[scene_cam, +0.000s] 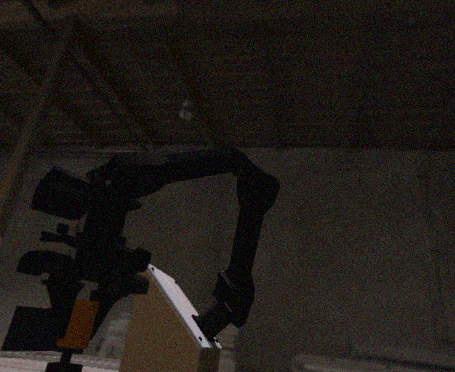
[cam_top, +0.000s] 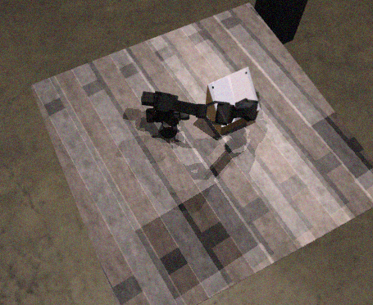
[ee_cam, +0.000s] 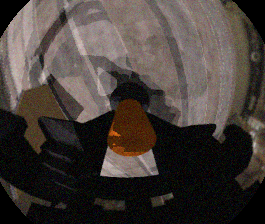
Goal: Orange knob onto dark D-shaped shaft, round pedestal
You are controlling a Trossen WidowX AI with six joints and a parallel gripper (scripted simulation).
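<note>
The orange knob (scene_cam: 80, 325) (ee_cam: 132, 132) is held in my gripper (scene_cam: 79, 311) (ee_cam: 130, 113), which is shut on it. In the exterior view the knob leans slightly. The dark shaft (scene_cam: 66, 358) shows below the knob, and a stretch of it is bare above the dark round pedestal (scene_cam: 64, 368) (ee_cam: 128, 92) (cam_top: 168, 132). The knob's lower end is at or just above the shaft's top; which of the two I cannot tell. In the top view the arm hides the knob. The hole and the flat sides are hidden.
The arm's base is mounted on a wooden wedge (cam_top: 210, 102) (scene_cam: 154, 330) with a white sloping top plate (cam_top: 233, 84) (scene_cam: 179, 300), to the right of the pedestal. The table (cam_top: 106, 197) has a striped, patchy top. A black block (cam_top: 279, 18) stands beyond its far edge.
</note>
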